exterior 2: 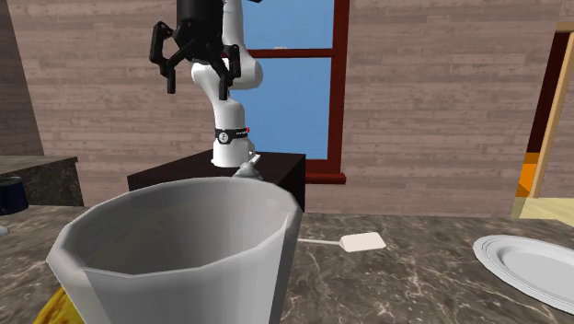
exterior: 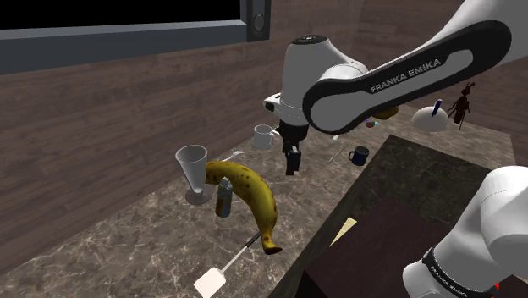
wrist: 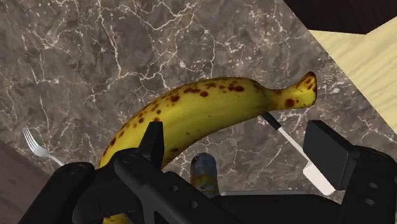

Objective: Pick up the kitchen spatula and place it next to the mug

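Between the fingers (wrist: 153, 140), which stand spread apart and pinch nothing, lie a spotted banana (wrist: 203, 108) and a small grey bottle (wrist: 205, 173). The kitchen spatula (wrist: 299, 156) runs just beside one finger, its dark handle end meeting the banana's side or slipping under it; which, the frames do not settle. In the shoulder view the spatula lies flat on the marble counter (exterior: 127, 245) at about seven o'clock from the fingers, beyond the banana, with its white blade nearest the camera. A white mug (exterior: 264, 135) stands near at eleven o'clock, a dark mug (exterior: 360, 156) at three o'clock and a tall glass (exterior: 193, 173) at nine o'clock. The likeliest slip is closing on the banana instead, since it bulks right beneath the hand while the handle is thin and lies low. A descent could also knock over the bottle, and dragging the handle free might roll the banana. The only spatula in view leaves the target in no doubt. On the arm (exterior: 404, 74) the words "FRANKA EMIKA" read clearly in white.
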### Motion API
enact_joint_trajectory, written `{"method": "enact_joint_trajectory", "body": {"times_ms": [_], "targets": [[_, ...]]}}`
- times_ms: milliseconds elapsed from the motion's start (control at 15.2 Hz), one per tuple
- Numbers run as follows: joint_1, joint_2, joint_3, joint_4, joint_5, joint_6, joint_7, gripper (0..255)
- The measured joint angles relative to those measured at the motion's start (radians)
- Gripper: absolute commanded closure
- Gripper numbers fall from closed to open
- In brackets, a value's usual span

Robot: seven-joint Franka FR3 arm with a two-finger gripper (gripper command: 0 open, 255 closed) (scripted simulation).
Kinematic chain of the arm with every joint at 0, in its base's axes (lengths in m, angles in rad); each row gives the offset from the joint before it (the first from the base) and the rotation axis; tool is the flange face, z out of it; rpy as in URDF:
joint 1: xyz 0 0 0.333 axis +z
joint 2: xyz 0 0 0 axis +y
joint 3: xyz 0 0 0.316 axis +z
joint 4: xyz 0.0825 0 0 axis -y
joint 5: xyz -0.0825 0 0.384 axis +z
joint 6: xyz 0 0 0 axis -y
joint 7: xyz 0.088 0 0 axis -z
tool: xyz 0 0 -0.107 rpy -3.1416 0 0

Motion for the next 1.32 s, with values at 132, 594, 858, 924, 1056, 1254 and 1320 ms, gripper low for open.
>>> {"method": "enact_joint_trajectory", "body": {"times_ms": [132,594,858,924,1056,1254,1320], "targets": [[0.013,0.073,0.016,0.027,-0.018,0.042,-0.024,0],[0.063,0.276,0.067,0.063,-0.096,0.189,-0.094,0],[0.098,0.4,0.089,0.107,-0.166,0.252,-0.117,0],[0.108,0.434,0.092,0.115,-0.188,0.273,-0.118,0],[0.131,0.493,0.099,0.145,-0.226,0.291,-0.127,0],[0.167,0.581,0.098,0.173,-0.291,0.337,-0.138,0],[0.182,0.616,0.094,0.184,-0.317,0.356,-0.139,0]]}}
